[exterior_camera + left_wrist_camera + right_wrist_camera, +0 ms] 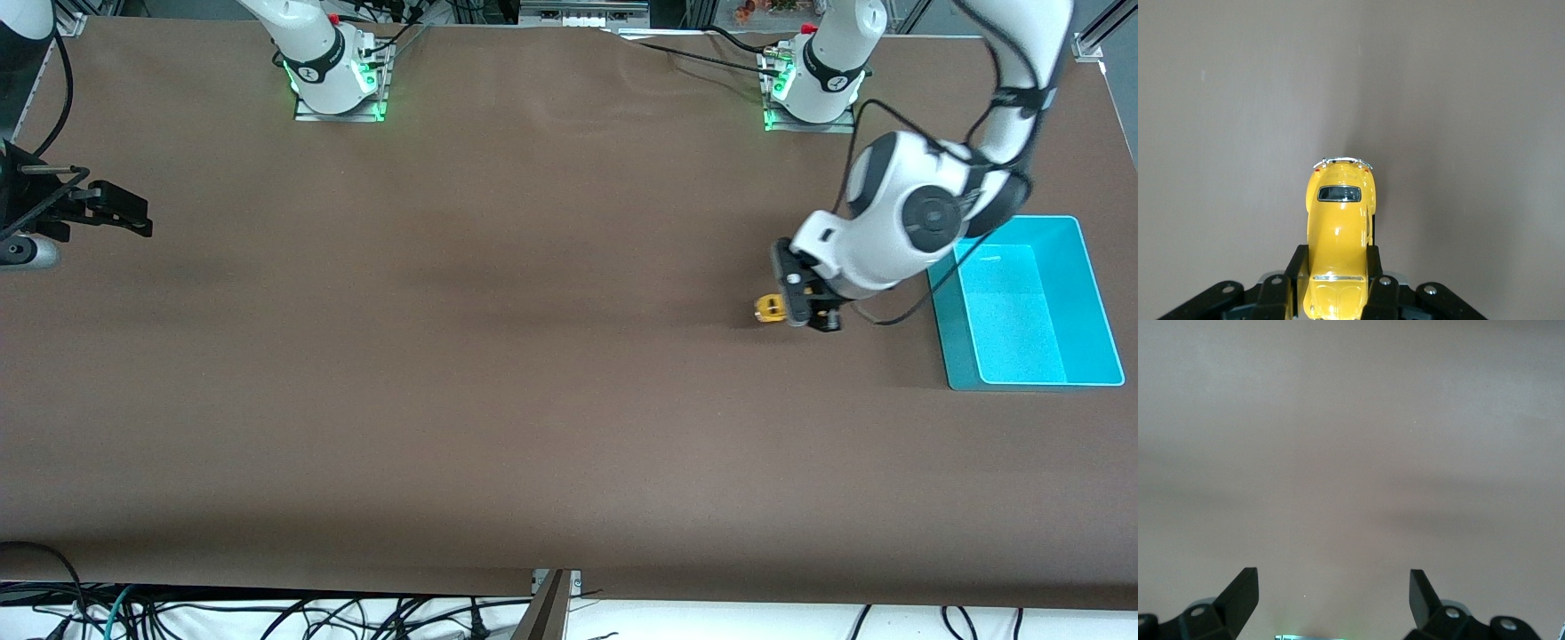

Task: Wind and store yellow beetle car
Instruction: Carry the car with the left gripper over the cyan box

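Left arm: reaches from its base down over the brown table (498,400), wrist bent, toward the left arm's end of the table.
Left gripper (805,307): raised above the table, beside the blue bin (1098,302); its fingers (1286,283) are closed narrowly on the sides of the yellow car (1338,247).
Right arm: waits at the right arm's end of the table.
Right gripper (120,211): spread wide with nothing between the fingers (1241,593); the right wrist view shows only bare table under it.
Car position: clamped between the left gripper's fingers, one end sticking out past the fingertips; it is held above the table, though how high cannot be told for sure. It lies near the bin, outside it.
Car look: small, rounded, glossy yellow body, a dark window on the roof end, a thin chrome bumper at the end away from the gripper.
Bin: shallow, bright blue, rectangular.
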### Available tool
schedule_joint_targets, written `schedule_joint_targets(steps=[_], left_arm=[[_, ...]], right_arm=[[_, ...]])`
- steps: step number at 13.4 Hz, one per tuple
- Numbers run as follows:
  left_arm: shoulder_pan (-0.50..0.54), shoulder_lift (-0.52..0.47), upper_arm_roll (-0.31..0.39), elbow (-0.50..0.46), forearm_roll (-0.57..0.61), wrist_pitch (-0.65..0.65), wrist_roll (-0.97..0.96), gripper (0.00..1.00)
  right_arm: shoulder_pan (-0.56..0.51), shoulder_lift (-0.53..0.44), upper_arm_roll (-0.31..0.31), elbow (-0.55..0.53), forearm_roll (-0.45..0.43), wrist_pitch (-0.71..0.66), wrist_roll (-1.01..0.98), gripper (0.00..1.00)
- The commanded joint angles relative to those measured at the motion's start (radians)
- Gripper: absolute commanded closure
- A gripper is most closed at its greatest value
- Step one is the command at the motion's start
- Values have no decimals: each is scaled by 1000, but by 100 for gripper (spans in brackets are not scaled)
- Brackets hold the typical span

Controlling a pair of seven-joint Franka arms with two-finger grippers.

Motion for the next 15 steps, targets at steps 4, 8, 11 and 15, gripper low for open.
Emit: schedule_joint_targets(steps=[4,8,11,15], left_arm=[[64,-146,296,-95,15,-48,529,100],[72,-119,419,-97,45,-32,752,100],[101,-71,489,-95,124,-9,871,100],[193,76,496,-83,110,79,951,100]], right_arm=[[-6,-9,1,-10,13,7,0,0],[-2,-9,3,-10,15,7,-2,0],[-2,-9,3,-10,15,7,-3,0],[-2,-9,3,-10,13,7,-3,0]])
